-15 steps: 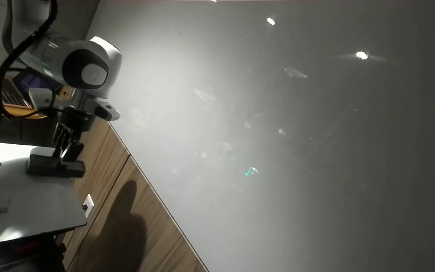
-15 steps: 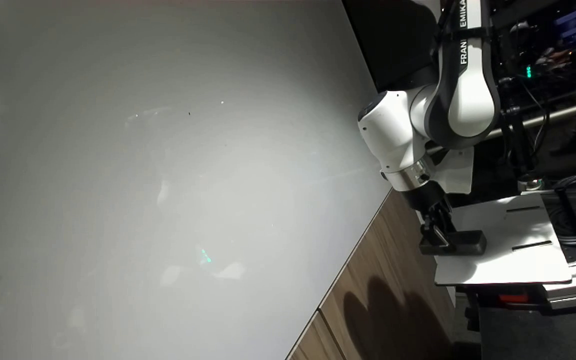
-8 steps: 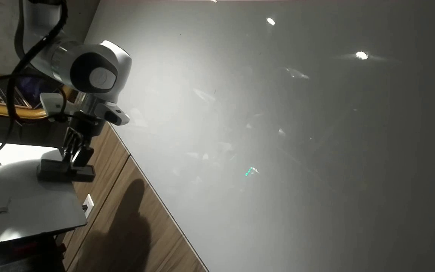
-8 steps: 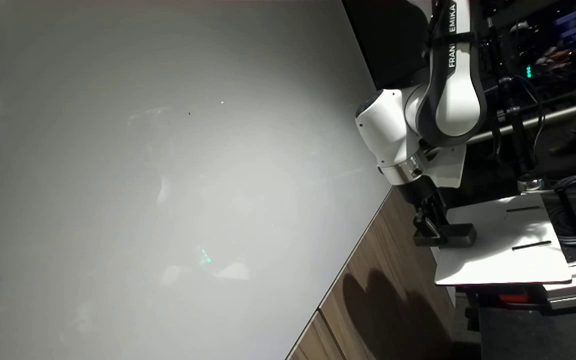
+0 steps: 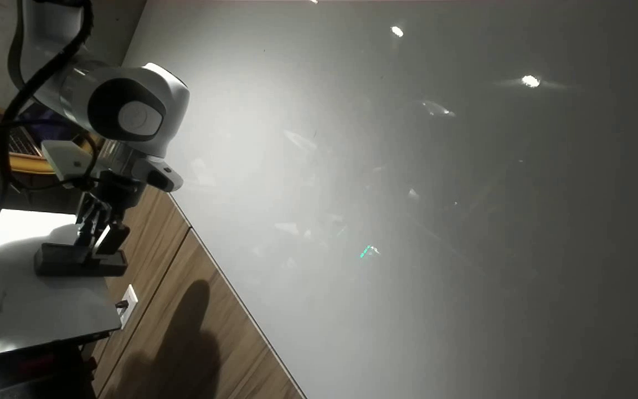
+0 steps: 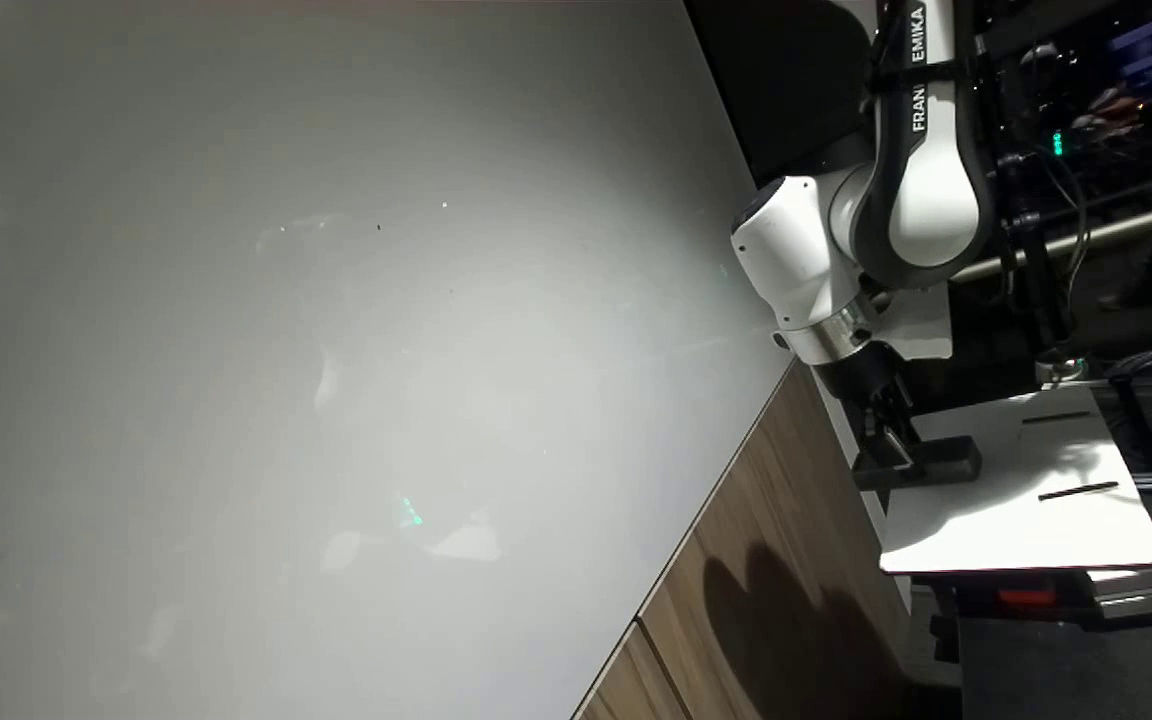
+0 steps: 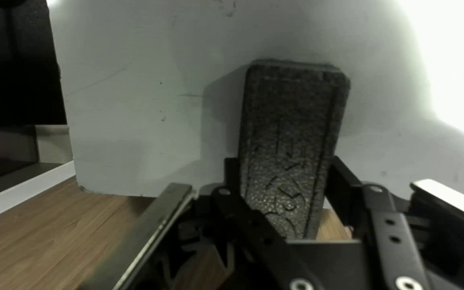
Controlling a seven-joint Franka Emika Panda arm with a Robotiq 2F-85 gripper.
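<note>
Landmark for all positions: the white panel (image 6: pixel 1016 532).

Step in hand (judged): holding the dark grey block (image 7: pixel 292 137), probably a board eraser, at the edge of the white panel. One end lies over the panel, the other reaches past its edge in both exterior views. Wrist view: the block's shadow falls on the panel, offset to one side; suggests a gap beneath, contact not ruled out.

To do it well (judged): hold the block's broad face parallel to the panel so neither end dips onto the panel's edge. Small, slow movements. Even pressure on both long sides, since the longer free end, over the panel, could lever round in the grip. A low corner might also snag on the slot-like dark strip (image 6: pixel 1078 491) on the panel.

Tool: gripper (image 7: pixel 286 177) parted partway, about the block's width. Fingers (image 7: pixel 232 173) sit one along each long side, nearer the end that overhangs the panel. Grip on the block looks firm; pad contact partly hidden.

Surroundings: wood panelling (image 6: pixel 786 480) beyond the panel's edge, on the overhang side; large glossy board (image 6: pixel 386 400) farther from the panel on that same side.
</note>
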